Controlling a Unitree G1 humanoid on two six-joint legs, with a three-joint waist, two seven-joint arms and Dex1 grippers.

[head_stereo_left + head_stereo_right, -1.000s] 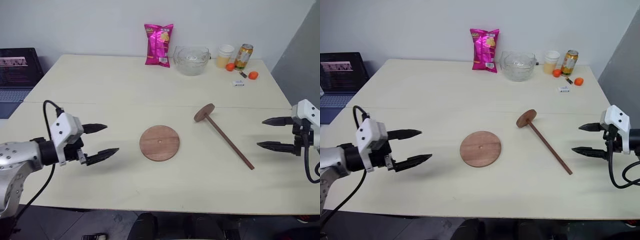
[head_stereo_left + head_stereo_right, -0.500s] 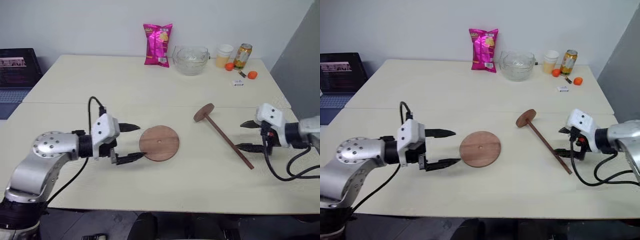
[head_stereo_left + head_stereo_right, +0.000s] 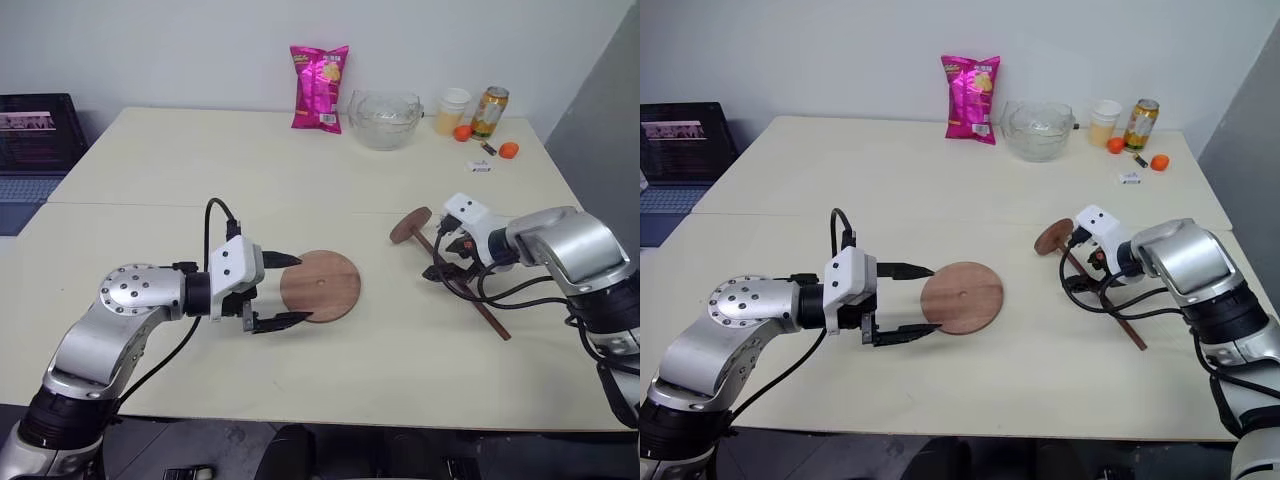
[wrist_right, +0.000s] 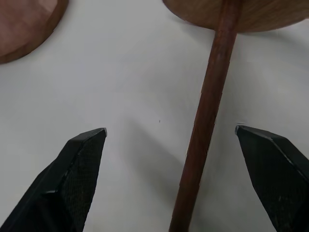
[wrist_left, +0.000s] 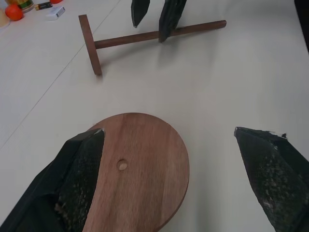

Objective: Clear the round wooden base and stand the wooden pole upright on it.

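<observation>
The right gripper (image 4: 171,140), jaws spread wide and holding nothing, straddles the wooden pole (image 3: 462,285), a thin dark-brown rod lying flat on the table (image 3: 150,170) with its small disc end pointing toward the far side. The left gripper (image 3: 288,291), likewise agape and empty, brackets the near-left rim of the round wooden base (image 3: 320,286) (a bare reddish-brown disc with a tiny centre hole, lying mid-table). The lettering on the pink snack bag (image 3: 319,73) and the can (image 3: 489,110) is unreadable; since a second ago both arms have swung inward from the table's sides.
</observation>
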